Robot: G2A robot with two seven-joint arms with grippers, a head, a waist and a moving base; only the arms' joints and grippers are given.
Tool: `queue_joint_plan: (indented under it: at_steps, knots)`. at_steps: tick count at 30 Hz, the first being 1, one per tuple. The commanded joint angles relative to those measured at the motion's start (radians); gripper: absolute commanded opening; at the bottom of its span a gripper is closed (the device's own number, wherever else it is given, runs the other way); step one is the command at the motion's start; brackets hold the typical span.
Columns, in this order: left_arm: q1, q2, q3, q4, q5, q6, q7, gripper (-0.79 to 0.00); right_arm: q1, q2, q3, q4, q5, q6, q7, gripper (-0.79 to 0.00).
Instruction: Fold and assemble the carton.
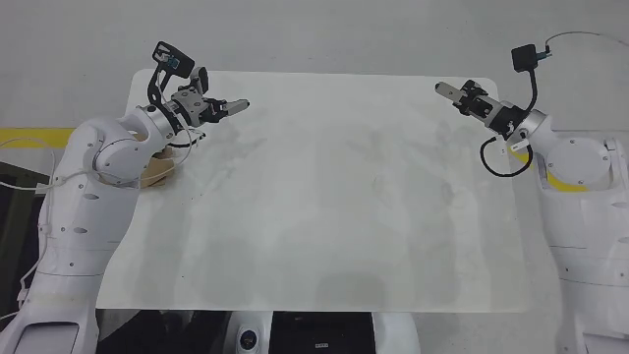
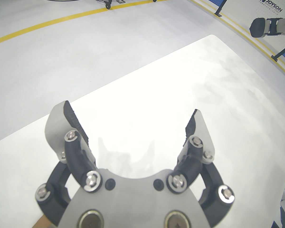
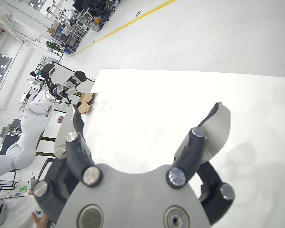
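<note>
A brown carton (image 1: pixel 157 169) lies at the table's left edge, mostly hidden beneath my left arm; the right wrist view shows it as folded cardboard (image 3: pixel 86 103) beside the table corner. My left gripper (image 1: pixel 236 105) (image 2: pixel 130 110) hovers over the far left corner of the white table (image 1: pixel 324 216), open, with nothing between its fingers. My right gripper (image 1: pixel 444 88) (image 3: pixel 144 109) hangs above the far right corner, open and empty as well. Both grippers are well apart from the carton.
The table top is bare white with faint smudges. Grey floor with a yellow line surrounds it. The other arm's gripper (image 2: pixel 258 28) shows far off in the left wrist view.
</note>
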Motion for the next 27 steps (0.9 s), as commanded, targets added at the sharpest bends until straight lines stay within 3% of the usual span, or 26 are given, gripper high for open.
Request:
queue_joint_plan:
  at_steps: [1,20,23,27]
  knots:
    - [0.0,0.0,0.0,0.0,0.0,0.0,0.0,-0.001,0.0,0.0,0.0,0.0,0.0,0.0,0.0,0.0]
    - [0.0,0.0,0.0,0.0,0.0,0.0,0.0,-0.001,0.0,0.0,0.0,0.0,0.0,0.0,0.0,-0.001]
    - [0.011,-0.001,-0.007,0.006,-0.022,0.033,0.013,0.0,0.0,0.0,0.0,0.0,0.0,0.0,0.0,0.0]
    - [0.004,-0.001,-0.024,0.031,-0.134,0.076,-0.05,0.0,0.0,0.0,0.0,0.0,0.0,0.0,0.0,0.0]
